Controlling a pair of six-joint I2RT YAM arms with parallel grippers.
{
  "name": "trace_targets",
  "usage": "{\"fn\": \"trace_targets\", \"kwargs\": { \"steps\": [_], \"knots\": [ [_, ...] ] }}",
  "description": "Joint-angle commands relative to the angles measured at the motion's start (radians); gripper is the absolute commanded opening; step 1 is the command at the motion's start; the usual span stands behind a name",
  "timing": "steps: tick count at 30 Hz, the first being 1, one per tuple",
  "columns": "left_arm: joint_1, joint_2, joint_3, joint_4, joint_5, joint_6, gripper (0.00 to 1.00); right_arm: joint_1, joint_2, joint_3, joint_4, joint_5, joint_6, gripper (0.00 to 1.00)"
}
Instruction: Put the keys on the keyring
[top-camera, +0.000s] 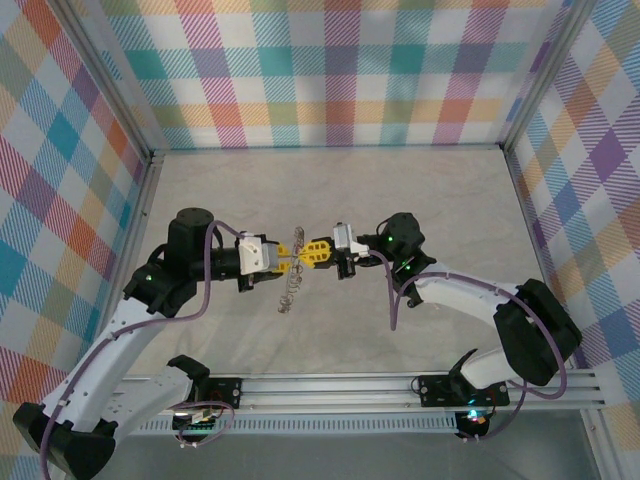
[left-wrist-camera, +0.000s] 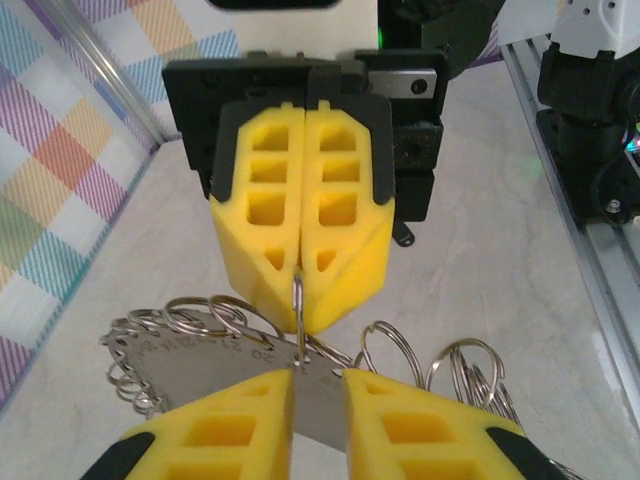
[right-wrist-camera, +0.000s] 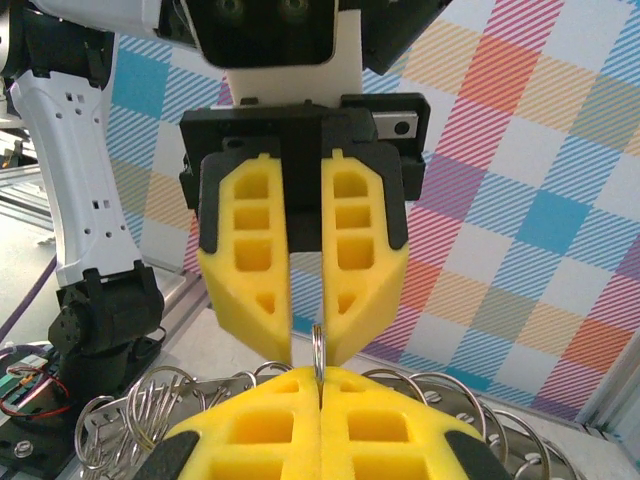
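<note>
Presently my right jaws clamp the keyring (right-wrist-camera: 318, 345), steadying it midair; my left jaws straddle it, narrowly parted, likely to regrip.

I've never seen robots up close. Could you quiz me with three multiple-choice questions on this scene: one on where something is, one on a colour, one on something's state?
1. Where do the left gripper and the right gripper meet?
A. over the middle of the table
B. in a back corner
C. beyond the table's left side

2. What colour are the fingers?
A. red
B. yellow
C. blue

3. How does the right gripper stand?
A. wide open
B. shut on nothing
C. shut on the keyring

Answers: A, the top view has them tip to tip mid-table; B, both wrist views show yellow fingers; C, its fingers press together with a thin ring pinched between.
</note>
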Motion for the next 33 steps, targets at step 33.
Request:
{"fn": "trace_targets", "kwargs": {
  "steps": [33],
  "knots": [
    [0.0,0.023,-0.002,0.117,-0.036,-0.057,0.0,0.075,0.014,0.09,-0.181,0.083,-0.163,0.0]
  ]
}}
